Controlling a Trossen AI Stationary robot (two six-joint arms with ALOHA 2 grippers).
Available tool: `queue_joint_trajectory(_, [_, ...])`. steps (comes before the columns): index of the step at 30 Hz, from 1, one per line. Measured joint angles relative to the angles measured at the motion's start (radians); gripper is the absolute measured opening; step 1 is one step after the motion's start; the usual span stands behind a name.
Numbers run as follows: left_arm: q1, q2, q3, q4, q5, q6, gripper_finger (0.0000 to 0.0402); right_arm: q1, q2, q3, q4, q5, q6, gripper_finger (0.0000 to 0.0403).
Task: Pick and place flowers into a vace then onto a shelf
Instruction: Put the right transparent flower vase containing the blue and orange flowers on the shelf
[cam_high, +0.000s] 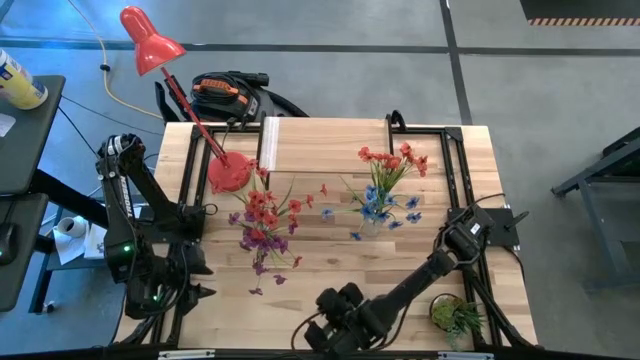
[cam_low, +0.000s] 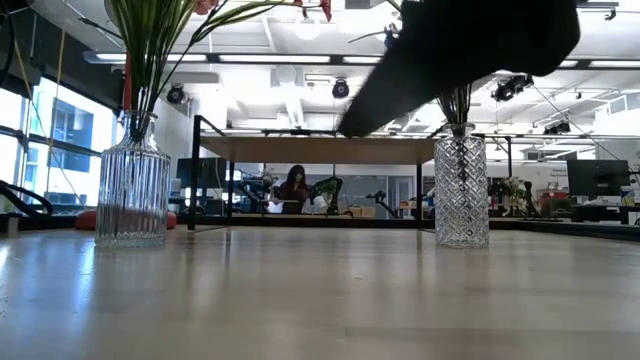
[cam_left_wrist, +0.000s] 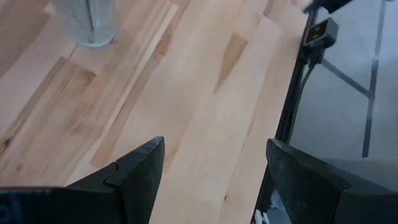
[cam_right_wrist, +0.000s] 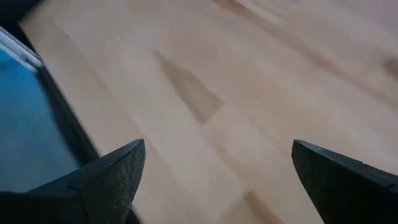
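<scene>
Two bunches of flowers stand with their stems in two cut-glass vases on the table. The red and purple bunch (cam_high: 265, 215) is in the left vase (cam_low: 133, 180). The red and blue bunch (cam_high: 390, 185) is in the right vase (cam_low: 461, 185). Behind them stands the shelf (cam_low: 320, 150), on thin black legs at the table's far side. My left gripper (cam_high: 200, 290) (cam_left_wrist: 214, 149) hangs open over the near left corner. My right gripper (cam_high: 335, 320) (cam_right_wrist: 217, 149) hangs open over bare wood at the near edge, near the middle. Both grippers touch nothing.
A red desk lamp (cam_high: 150, 40) leans over the far left corner, its round base (cam_high: 230, 172) on the table beside the left vase. A small leafy green plant (cam_high: 458, 318) sits at the near right corner. Bare wood (cam_high: 340, 265) lies between the vases and the near edge.
</scene>
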Motion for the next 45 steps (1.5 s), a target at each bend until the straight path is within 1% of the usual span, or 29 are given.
queue_joint_trajectory(3, [0.000, 0.000, 0.000, 0.004, -0.004, 0.012, 0.0317, -0.001, 0.000, 0.000, -0.061, -0.070, -0.004, 0.0394])
queue_joint_trajectory(5, [0.000, 0.000, 0.000, 0.004, -0.005, 0.012, 0.0317, 0.002, 0.000, 0.000, -0.070, -0.103, 0.029, 0.0394])
queue_joint_trajectory(8, [0.000, 0.000, 0.000, 0.003, -0.006, 0.014, 0.0317, 0.011, 0.000, 0.000, 0.007, -0.104, 0.032, 0.0394])
queue_joint_trajectory(10, [0.000, 0.000, 0.000, 0.003, -0.007, 0.015, 0.0317, 0.021, 0.000, 0.000, 0.034, -0.056, 0.040, 0.0394])
queue_joint_trajectory(12, [0.000, 0.000, 0.000, 0.003, -0.008, 0.014, 0.0317, 0.028, 0.000, 0.000, 0.019, -0.023, 0.045, 0.0394])
queue_joint_trajectory(16, [0.000, 0.000, 0.000, 0.002, -0.008, 0.015, 0.0317, 0.031, 0.000, -0.001, 0.005, -0.069, 0.070, 0.0394])
queue_joint_trajectory(19, [0.000, 0.000, 0.000, -0.002, -0.009, 0.015, 0.0317, 0.031, -0.001, -0.018, -0.018, -0.129, 0.041, 0.0394])
queue_joint_trajectory(21, [0.000, 0.000, 0.000, -0.006, -0.008, 0.028, 0.0317, 0.028, 0.000, -0.022, -0.058, -0.140, 0.036, 0.0394])
queue_joint_trajectory(25, [0.000, 0.000, 0.000, -0.037, -0.022, 0.033, 0.0317, 0.029, -0.022, -0.013, -0.173, -0.102, 0.041, 0.0394])
queue_joint_trajectory(30, [0.000, 0.000, 0.000, -0.055, -0.085, 0.031, 0.0317, 0.031, -0.045, -0.013, -0.311, -0.070, 0.044, 0.0394])
queue_joint_trajectory(36, [0.000, 0.000, 0.000, -0.057, -0.103, 0.030, 0.0317, 0.029, -0.066, -0.013, -0.494, -0.002, 0.046, 0.0394])
queue_joint_trajectory(42, [0.000, 0.000, 0.000, -0.057, -0.112, -0.027, 0.0317, 0.010, -0.080, -0.013, -0.605, 0.029, 0.035, 0.0394])
queue_joint_trajectory(45, [0.000, 0.000, 0.000, -0.057, -0.113, -0.030, 0.0317, 0.001, -0.083, -0.013, -0.609, 0.022, 0.033, 0.0394])
